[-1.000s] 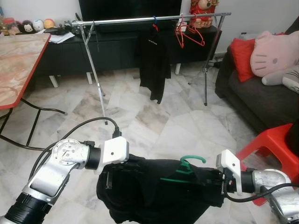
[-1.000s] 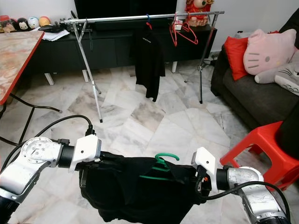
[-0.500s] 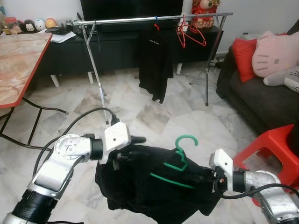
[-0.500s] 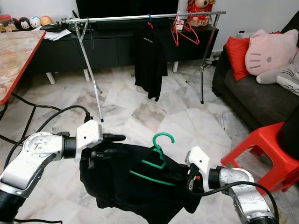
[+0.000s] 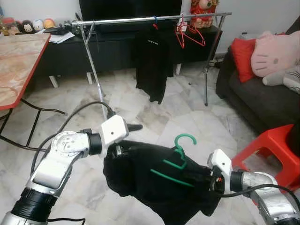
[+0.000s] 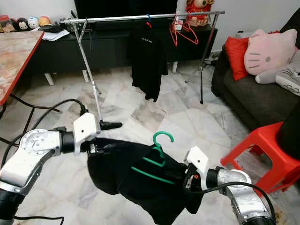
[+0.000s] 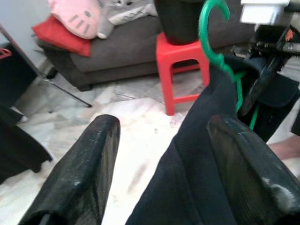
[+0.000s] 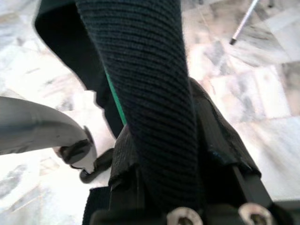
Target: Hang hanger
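A black garment (image 5: 154, 180) on a green hanger (image 5: 180, 154) hangs low between my two arms, the hanger's hook (image 6: 162, 137) standing up and free. My right gripper (image 5: 205, 176) is shut on the garment's right shoulder; in the right wrist view the knit cloth (image 8: 150, 93) runs between its fingers. My left gripper (image 5: 133, 138) is open at the garment's left edge. One of its fingers (image 5: 134, 127) sticks out bare, and the cloth (image 7: 201, 154) drapes against the other. Across the room stands a silver clothes rack (image 5: 140, 19).
On the rack hang a black shirt (image 5: 152, 65) and red hangers (image 5: 190, 33). A red plastic stool (image 5: 276, 145) is close on the right, in front of a dark sofa (image 5: 262, 103) with cushions. A red-edged table (image 5: 18, 65) is on the left. Marble floor lies between me and the rack.
The left gripper has opened and risen, one finger now clear of the cloth. The hanger has tipped up, so its hook stands higher. The garment sags lower on the right.
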### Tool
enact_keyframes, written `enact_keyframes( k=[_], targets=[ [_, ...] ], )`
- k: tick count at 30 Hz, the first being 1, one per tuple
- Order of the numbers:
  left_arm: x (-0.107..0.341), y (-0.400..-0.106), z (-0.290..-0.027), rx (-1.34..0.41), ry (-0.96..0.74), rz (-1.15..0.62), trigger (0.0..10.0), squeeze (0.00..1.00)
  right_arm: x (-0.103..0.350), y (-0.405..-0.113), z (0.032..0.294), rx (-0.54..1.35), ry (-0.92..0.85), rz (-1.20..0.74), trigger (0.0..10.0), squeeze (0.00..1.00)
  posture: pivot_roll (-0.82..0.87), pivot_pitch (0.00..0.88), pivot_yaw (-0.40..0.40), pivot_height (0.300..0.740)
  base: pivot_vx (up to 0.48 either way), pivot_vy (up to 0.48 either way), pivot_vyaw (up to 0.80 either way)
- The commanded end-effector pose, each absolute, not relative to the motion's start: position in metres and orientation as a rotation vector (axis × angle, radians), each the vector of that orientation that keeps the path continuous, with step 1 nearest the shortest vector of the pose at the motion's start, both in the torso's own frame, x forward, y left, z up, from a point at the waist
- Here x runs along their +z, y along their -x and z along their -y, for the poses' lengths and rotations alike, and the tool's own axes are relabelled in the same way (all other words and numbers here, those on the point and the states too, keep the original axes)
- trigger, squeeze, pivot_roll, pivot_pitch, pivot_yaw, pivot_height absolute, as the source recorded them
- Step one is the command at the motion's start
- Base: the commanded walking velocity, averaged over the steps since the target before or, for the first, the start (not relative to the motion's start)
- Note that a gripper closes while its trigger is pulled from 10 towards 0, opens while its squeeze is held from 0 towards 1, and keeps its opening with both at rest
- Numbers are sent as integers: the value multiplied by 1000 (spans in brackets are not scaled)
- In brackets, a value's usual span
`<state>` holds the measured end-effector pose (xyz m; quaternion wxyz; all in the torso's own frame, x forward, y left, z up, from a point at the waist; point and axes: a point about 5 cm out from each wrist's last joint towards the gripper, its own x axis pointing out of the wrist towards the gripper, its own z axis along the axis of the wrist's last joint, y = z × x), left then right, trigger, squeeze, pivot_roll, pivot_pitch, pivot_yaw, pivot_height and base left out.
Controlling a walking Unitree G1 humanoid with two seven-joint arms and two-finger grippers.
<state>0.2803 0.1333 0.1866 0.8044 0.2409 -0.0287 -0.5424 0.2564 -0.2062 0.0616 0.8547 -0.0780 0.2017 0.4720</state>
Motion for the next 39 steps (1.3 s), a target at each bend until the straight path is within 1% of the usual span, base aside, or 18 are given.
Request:
enact_keyframes(
  k=[1,2,3,4,5,6,8,9,10,13,17,18,19,23,25,28,33,39],
  targets=[
    [195,-278,-128,-1126,-563,131,10000,1000,69,-265,204,956,163,-376,0,0,-7,0,-48,740,0,0,0],
    [190,-276,-121,-1112,-587,152,10000,635,69,-267,200,941,147,-372,0,0,-7,0,-48,740,0,0,0],
    [188,-275,-116,-1098,-570,165,10000,212,69,-269,198,932,147,-365,0,0,-3,0,-49,740,0,0,0],
    [187,-275,-113,-1088,-557,174,10000,212,69,-270,197,926,148,-361,0,0,-3,0,-49,740,0,0,0],
    [184,-274,-108,-1067,-524,183,10000,129,70,-273,195,904,147,-350,0,0,-5,0,-48,740,0,0,0],
    [184,-274,-107,-1063,-519,183,10000,129,70,-274,195,898,147,-348,0,0,-5,0,-48,740,0,0,0],
    [179,-273,-100,-1000,-483,193,10000,78,75,-281,193,841,124,-314,0,0,-4,0,-48,740,0,0,0],
    [179,-273,-100,-1000,-483,193,10000,78,75,-281,193,841,124,-314,0,0,-4,0,-48,740,0,0,0],
    [173,-271,-97,-973,-475,174,10000,0,80,-285,192,818,98,-290,0,0,-4,0,-49,740,0,0,0],
    [164,-269,-94,-919,-467,146,10000,0,86,-288,185,831,93,-261,0,0,-2,0,-48,740,0,0,0],
    [161,-274,-95,-797,-482,158,10000,0,92,-291,179,836,102,-242,0,0,0,0,-49,740,0,0,0],
    [161,-274,-95,-797,-482,158,10000,0,92,-291,179,836,102,-242,0,0,0,0,-49,740,0,0,0],
    [162,-279,-96,-726,-491,165,10000,0,95,-294,177,831,105,-233,0,0,1,0,-49,740,0,0,0],
    [161,-289,-91,-599,-582,184,10000,0,99,-300,173,803,97,-227,0,0,-1,0,-51,740,0,0,0],
    [163,-291,-87,-562,-558,187,10000,0,100,-301,171,798,93,-223,0,0,-7,0,-49,740,0,0,0],
    [163,-290,-77,-558,-615,211,10000,0,103,-301,167,802,90,-212,0,0,-8,0,-48,740,0,0,0],
    [159,-291,-75,-529,-658,201,10000,0,104,-301,165,802,84,-210,0,0,-9,0,-50,740,0,0,0],
    [153,-287,-65,-577,-737,225,10000,0,104,-303,164,803,88,-214,0,0,-8,0,-51,740,0,0,0]
  ],
)
